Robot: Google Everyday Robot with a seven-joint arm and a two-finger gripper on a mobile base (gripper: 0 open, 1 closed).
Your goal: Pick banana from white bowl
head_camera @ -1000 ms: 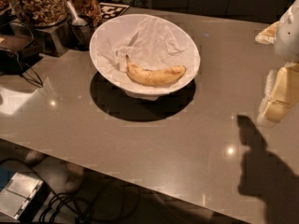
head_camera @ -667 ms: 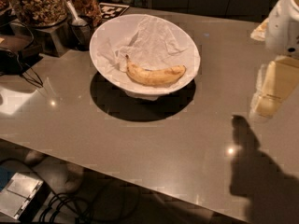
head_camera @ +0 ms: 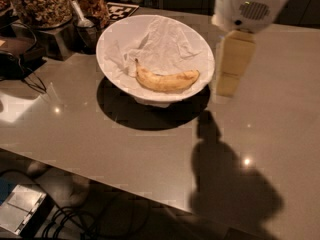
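- Grey tabletop [head_camera: 100, 139] holds the white bowl [head_camera: 112, 39] toward its far side.
- Inside, on crumpled paper [head_camera: 160, 44], the banana [head_camera: 165, 80] lies near the front rim.
- Just right of the bowl hangs the gripper [head_camera: 228, 85], spread wide open.

A glossy grey-brown table [head_camera: 125, 149] fills most of the view, its near edge running across the lower left. A white bowl [head_camera: 200, 46] stands on its foot at the table's middle rear and casts a dark round shadow [head_camera: 120, 106] on the top. At the rear left corner are glass jars [head_camera: 40, 4] of nuts, a metal cup [head_camera: 86, 30] with a spoon, and a flat black-and-white tag [head_camera: 122, 9]. A black device [head_camera: 15, 64] with cables lies at the left edge. The gripper [head_camera: 227, 86] hangs above the table just right of the bowl; its shadow [head_camera: 230, 184] falls on the near right.
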